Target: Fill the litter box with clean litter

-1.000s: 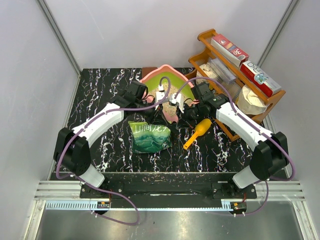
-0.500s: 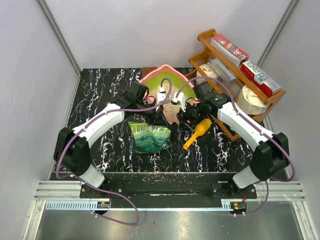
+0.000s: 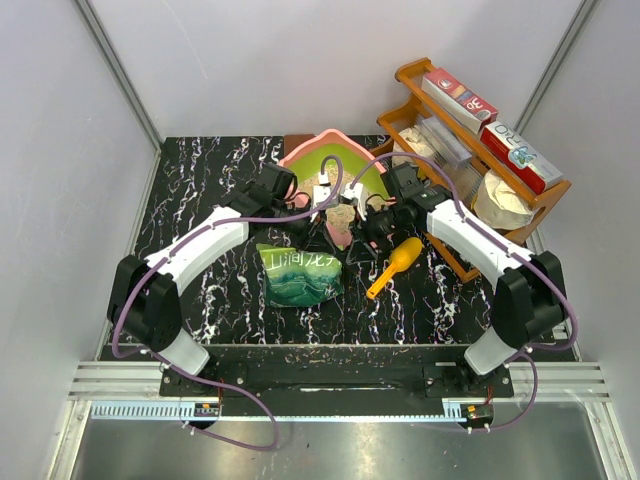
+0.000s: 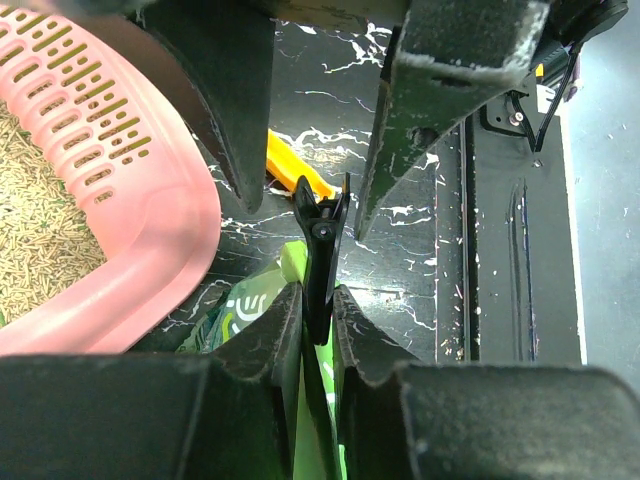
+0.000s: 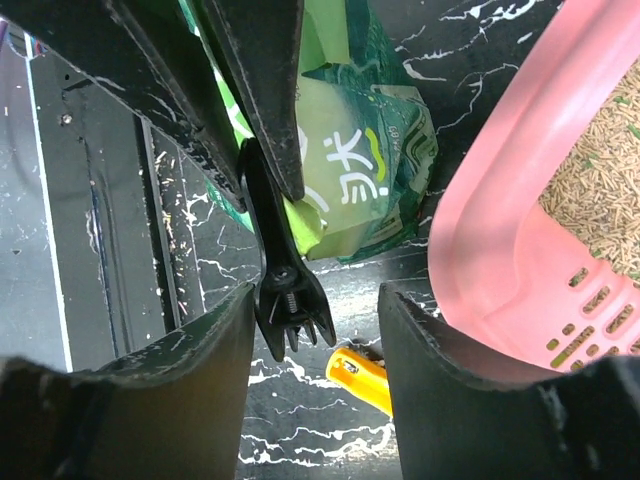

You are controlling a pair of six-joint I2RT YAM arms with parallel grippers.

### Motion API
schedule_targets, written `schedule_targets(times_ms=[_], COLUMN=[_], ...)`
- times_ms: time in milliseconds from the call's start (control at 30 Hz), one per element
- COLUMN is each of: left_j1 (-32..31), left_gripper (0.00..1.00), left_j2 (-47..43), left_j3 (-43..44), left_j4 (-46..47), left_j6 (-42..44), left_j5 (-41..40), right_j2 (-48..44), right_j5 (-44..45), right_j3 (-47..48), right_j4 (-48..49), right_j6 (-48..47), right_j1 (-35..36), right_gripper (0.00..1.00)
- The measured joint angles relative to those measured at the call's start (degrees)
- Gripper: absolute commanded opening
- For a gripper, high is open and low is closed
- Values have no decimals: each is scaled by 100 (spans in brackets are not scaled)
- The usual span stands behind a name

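Now the left gripper (image 4: 318, 297) is pinching tight on the black clip (image 4: 320, 235) at the green bag's (image 5: 350, 170) edge, while the right gripper (image 5: 315, 300) is gaping wide around that clip, gripping nothing. The litter box (image 3: 330, 134) is sitting at twelve o'clock from them, clean litter (image 4: 40, 230) lying inside, and the yellow scoop (image 3: 395, 265) is lying at four.

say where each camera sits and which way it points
top external: above and behind the bases, looking down on the table; left arm and right arm show
left wrist: on the left arm, looking down past the left gripper, shut on a clip
right wrist: on the right arm, looking from the opposite side past the open right gripper
both wrists share: clip, green bag, litter box, scoop
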Motion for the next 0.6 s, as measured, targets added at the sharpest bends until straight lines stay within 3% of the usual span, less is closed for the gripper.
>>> schedule_targets(times_ms=[67,100,167,200,233,333,600], left_j1=[0,0,0,2,11,37,168], left_gripper=[1,13,23,27,33,39,40], left_j2=[0,0,0,0,0,0,-127], left_j3=[0,0,0,4,7,28,24], left_j4=[0,0,0,11,0,-26,-352], left_j6=[0,0,-2,-9,-28,2,258], left_j5=[2,2,2,-44,-42,-85,-153], right_j2=[26,28,28,28,28,26,-623], right_j5=[-83,-131,-199,-291,-304,-391,-221], right_j3=[0,0,0,2,2,9,11], right_j4=[24,37,59,31,20,-92,-688], right_j6=[17,28,13,20,-17,-125,-920], right_j1=[2,0,2,2,2,-28,-348], right_gripper=[48,34,16,2,0,0,0])
